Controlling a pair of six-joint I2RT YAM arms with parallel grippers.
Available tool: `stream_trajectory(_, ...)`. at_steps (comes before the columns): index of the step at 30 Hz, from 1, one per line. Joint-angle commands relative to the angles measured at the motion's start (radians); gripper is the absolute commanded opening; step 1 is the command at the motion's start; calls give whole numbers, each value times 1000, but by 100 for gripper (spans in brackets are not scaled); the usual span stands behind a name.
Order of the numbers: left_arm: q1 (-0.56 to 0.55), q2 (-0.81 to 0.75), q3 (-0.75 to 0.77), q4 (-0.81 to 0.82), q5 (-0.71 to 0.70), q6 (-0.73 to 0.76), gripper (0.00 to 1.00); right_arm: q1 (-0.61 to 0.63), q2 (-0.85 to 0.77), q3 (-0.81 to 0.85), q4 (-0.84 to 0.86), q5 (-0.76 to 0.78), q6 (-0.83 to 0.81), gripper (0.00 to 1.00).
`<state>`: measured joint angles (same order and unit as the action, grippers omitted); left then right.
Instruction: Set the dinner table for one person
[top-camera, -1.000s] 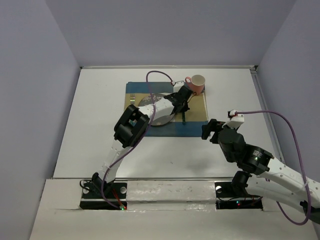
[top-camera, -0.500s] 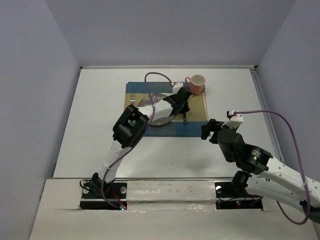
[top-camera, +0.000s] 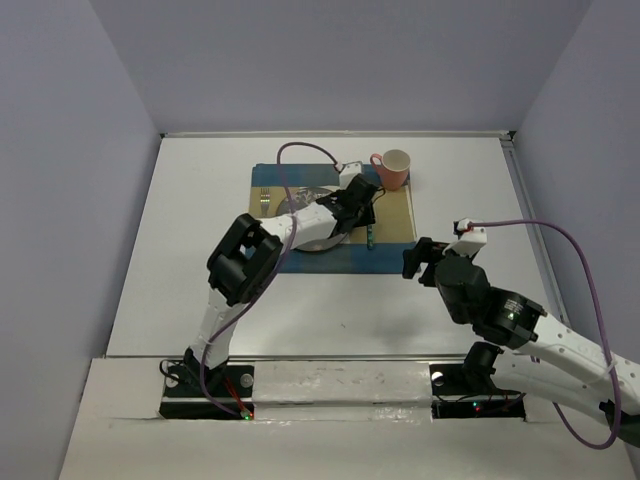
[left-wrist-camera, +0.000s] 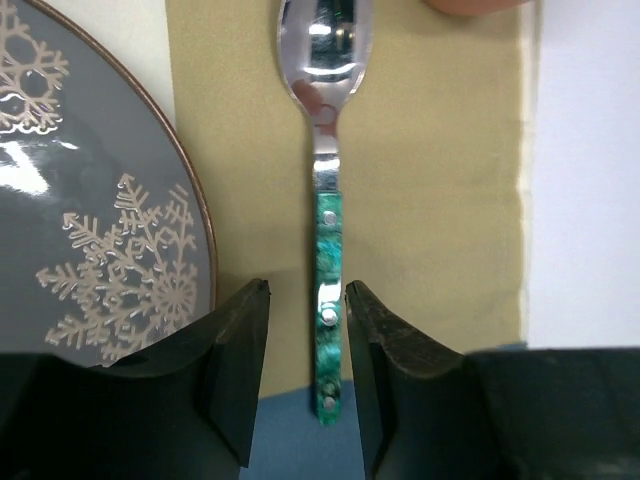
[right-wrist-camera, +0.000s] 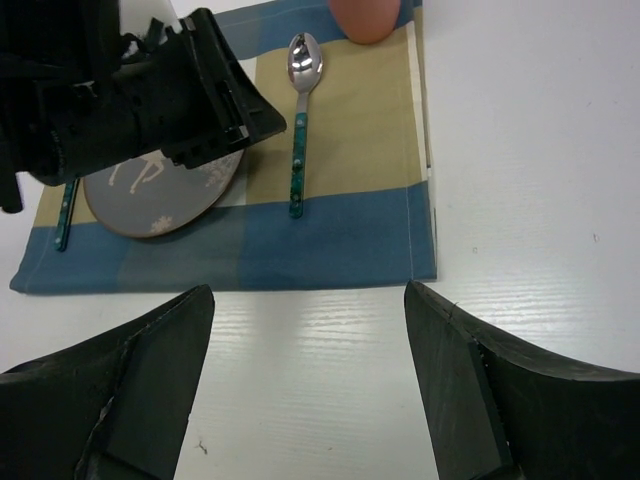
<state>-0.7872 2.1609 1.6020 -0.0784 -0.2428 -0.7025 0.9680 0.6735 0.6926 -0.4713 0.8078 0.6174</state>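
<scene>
My left gripper (left-wrist-camera: 305, 300) sat half-open astride the spoon (left-wrist-camera: 325, 150) handle, right of the plate (left-wrist-camera: 80, 200); spoon placement looked done, next move needed a straight lift clear.

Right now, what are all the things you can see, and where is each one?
dinner table: one, white, under everything.
mat: one, blue, tan and white patches, on the far middle of the table.
plate: one, grey with pale snowflakes, on the mat.
spoon: one, silver bowl and green handle, flat on the mat's tan patch to the right of the plate.
fork: one, silver tines, on the mat to the left of the plate.
cup: one, pink, at the mat's far right corner.
cables: two, purple, one on each arm.
left gripper: one, black, jaws parted either side of the spoon's handle.
right gripper: one, black, jaws wide and empty, above the table near the mat.
</scene>
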Motion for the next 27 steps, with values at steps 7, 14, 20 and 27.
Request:
stream_trajectory(7, -101, -415, -132, 229, -124, 201, 99, -6, -57, 65, 22, 48, -70, 79)
stream_trajectory(14, -126, -837, -492, 420, -145, 224, 99, -6, -195, 104, 22, 5, -165, 67)
stream_trajectory(20, -126, -1261, -735, 385, -190, 305, 99, -6, -180, 127, 20, -19, -176, 30)
stream_trajectory(27, -126, -1569, -766, 235, -262, 380, 99, -6, -215, 172, 20, 4, -194, 48)
